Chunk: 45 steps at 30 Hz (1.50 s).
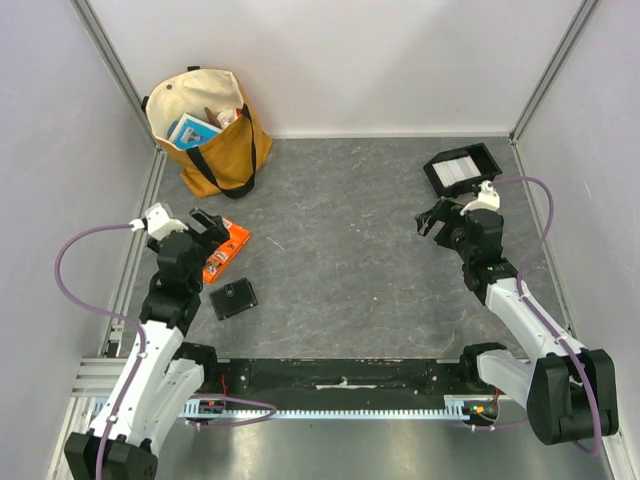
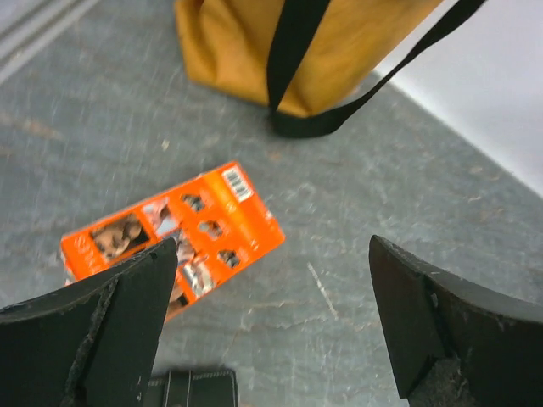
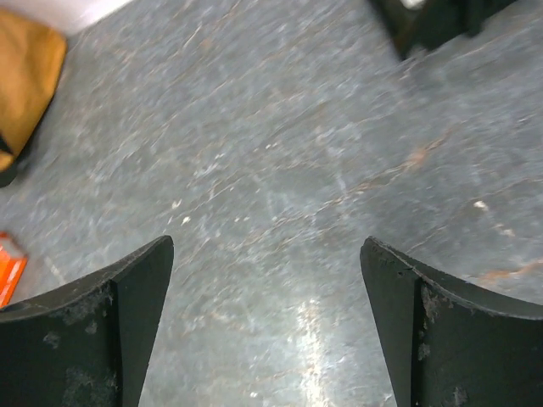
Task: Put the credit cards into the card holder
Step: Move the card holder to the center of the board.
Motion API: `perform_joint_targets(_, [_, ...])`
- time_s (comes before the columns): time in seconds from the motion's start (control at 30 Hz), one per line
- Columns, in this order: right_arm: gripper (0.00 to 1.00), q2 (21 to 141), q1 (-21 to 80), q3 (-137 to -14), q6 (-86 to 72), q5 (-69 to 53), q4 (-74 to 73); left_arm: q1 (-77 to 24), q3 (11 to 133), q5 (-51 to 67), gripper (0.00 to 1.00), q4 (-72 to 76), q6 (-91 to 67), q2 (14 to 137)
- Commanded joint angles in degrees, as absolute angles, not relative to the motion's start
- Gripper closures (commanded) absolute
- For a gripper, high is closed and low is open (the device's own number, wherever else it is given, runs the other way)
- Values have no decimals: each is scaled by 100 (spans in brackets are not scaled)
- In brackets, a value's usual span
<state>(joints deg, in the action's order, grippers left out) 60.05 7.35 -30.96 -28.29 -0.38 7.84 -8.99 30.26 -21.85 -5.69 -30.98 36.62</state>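
The card holder [image 1: 233,299], a small black wallet, lies closed on the grey table at the left; its top edge shows at the bottom of the left wrist view [image 2: 191,388]. Whitish credit cards [image 1: 458,169] lie in a black tray [image 1: 437,176] at the far right. My left gripper [image 1: 208,228] is open and empty, above the table just beyond the card holder [image 2: 271,254]. My right gripper [image 1: 432,222] is open and empty over bare table, just in front of the tray [image 3: 265,246]. The tray's corner [image 3: 433,21] shows at the top of the right wrist view.
An orange printed packet [image 1: 227,250] lies next to my left gripper, also in the left wrist view [image 2: 174,242]. A tan tote bag [image 1: 205,130] with black straps stands at the back left, holding several items. White walls enclose the table.
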Motion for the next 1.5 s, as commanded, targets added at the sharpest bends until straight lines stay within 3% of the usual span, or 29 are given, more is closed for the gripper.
perform_joint_targets(0.0, [2,5767,738,-3006,-2673,-1071,922,-888,3296,-2392,1,-1503,-4157,3796])
perform_joint_targets(0.17, [2,5598,747,-3101,-2558,-1054,608,-853,3121,-1207,1,-1812,-4984,3806])
perform_joint_targets(0.3, [2,6160,738,-3523,-2355,-1932,247,-861,2865,-334,1,-1748,-4878,3823])
perform_joint_targets(0.67, [2,6697,1362,-3902,-2320,-2057,185,-1300,2751,-1730,1,-3356,-5282,3849])
perform_joint_targets(1.03, [2,7268,2171,-4394,-2215,-1372,9,-2531,3076,-3050,1,-4333,-6363,5342])
perform_joint_targets(1.47, [2,7304,2206,-4359,-2092,-1046,-377,-3524,2672,-1917,3,-1734,-5828,6634])
